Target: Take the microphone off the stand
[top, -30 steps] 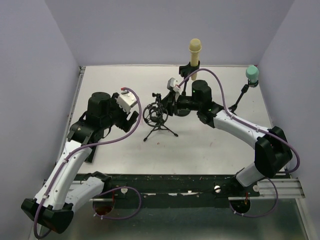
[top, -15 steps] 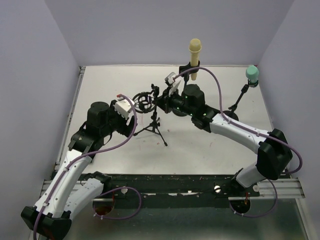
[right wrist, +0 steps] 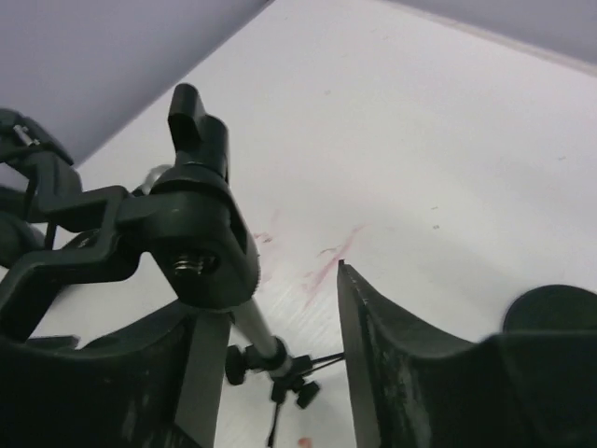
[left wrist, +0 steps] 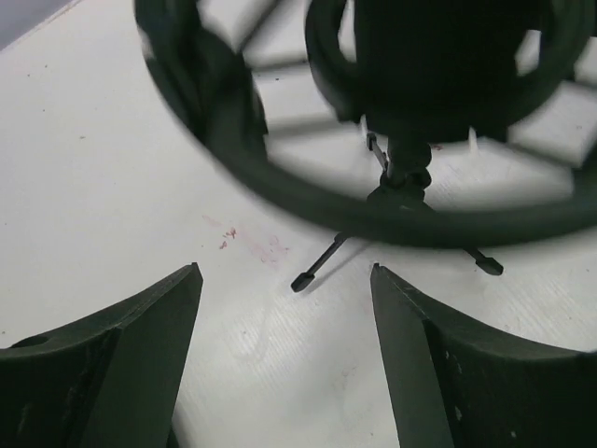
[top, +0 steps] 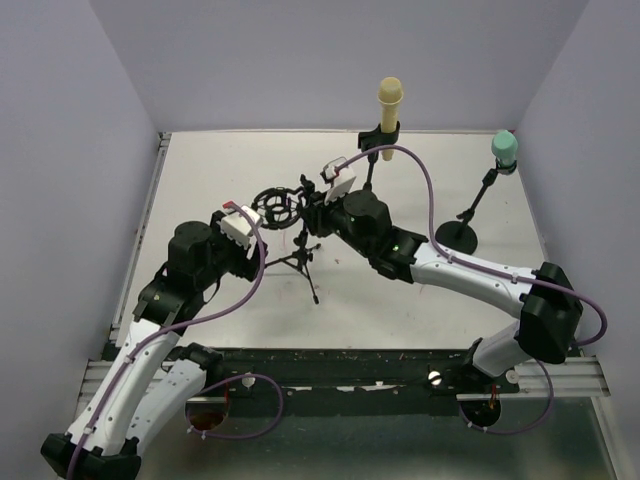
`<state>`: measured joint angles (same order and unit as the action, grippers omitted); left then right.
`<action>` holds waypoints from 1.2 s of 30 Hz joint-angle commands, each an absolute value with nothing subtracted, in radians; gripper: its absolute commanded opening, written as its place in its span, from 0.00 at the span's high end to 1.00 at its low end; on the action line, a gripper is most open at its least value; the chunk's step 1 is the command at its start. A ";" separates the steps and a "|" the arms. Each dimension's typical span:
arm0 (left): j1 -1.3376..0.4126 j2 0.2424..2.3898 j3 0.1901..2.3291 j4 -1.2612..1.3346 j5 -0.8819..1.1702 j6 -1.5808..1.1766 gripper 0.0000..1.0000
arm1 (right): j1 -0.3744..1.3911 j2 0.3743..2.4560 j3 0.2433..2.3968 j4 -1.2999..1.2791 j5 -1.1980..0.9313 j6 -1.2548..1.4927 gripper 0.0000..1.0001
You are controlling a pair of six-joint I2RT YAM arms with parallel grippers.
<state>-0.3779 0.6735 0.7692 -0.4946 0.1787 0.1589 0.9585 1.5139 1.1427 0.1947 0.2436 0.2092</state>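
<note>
The ring mount (left wrist: pixel 210 112) of the stand (top: pixel 303 262) is sitting empty, mid-table, just ahead of the left gripper (left wrist: pixel 284 273), whose jaws are gaping wide on nothing. The right gripper (right wrist: pixel 272 294) is standing part-open at the stand's joint (right wrist: pixel 205 252), a gap showing beside it. The yellow mic (top: pixel 389 98) and green mic (top: pixel 505 148) are standing well apart, toward the back.

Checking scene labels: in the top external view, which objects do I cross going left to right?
black shock-mount ring on a tripod stand → yellow foam-headed microphone in a black stand → teal-headed microphone on a round-base stand
</note>
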 commanded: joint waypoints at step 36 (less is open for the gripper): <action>-0.282 0.560 0.928 -1.025 0.298 0.512 0.20 | 0.681 1.695 1.158 0.519 -1.109 -0.024 0.36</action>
<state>-0.2966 0.5812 0.8921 -0.9859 0.2577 0.4847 0.6426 1.6760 1.1282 0.4282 -1.0840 -0.0669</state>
